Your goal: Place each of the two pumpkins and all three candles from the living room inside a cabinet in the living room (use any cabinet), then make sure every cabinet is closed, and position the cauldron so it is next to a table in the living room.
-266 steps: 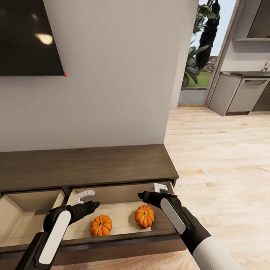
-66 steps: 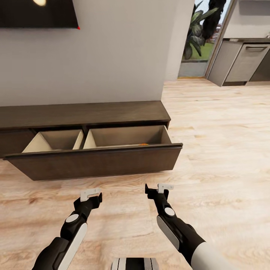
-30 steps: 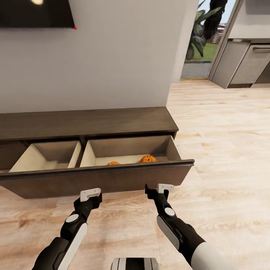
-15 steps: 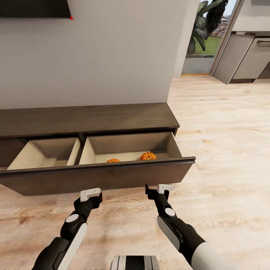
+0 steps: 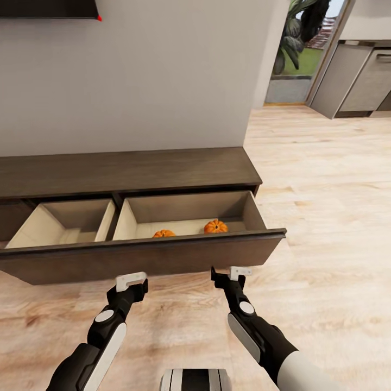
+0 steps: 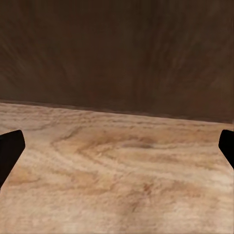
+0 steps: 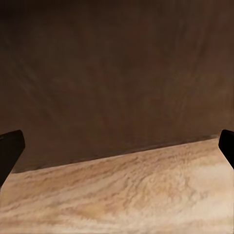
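The dark-brown cabinet [image 5: 130, 171] stands against the wall with both drawers pulled out. Two orange pumpkins [image 5: 164, 234] [image 5: 216, 226] lie in the right drawer [image 5: 184, 209], half hidden behind its front panel [image 5: 163, 258]. The left drawer [image 5: 65, 222] shows only its pale inside. My left gripper [image 5: 133, 283] and right gripper [image 5: 228, 274] hang open and hold nothing, just short of the drawer front. Dark wood and floor lie between the left gripper [image 6: 117, 151] fingertips and likewise the right gripper [image 7: 117, 148] fingertips. The candles and the cauldron are out of view.
A black screen [image 5: 49, 8] hangs on the grey wall at upper left. Past the cabinet's right end, light wood floor [image 5: 326, 206] runs to a doorway with plants [image 5: 296, 38] and grey kitchen units [image 5: 355, 81].
The view has moved closer to the cabinet, so the drawer front now sits nearer my grippers and the pumpkin tops show over it. Both arms keep the same pose, and both grippers stay open.
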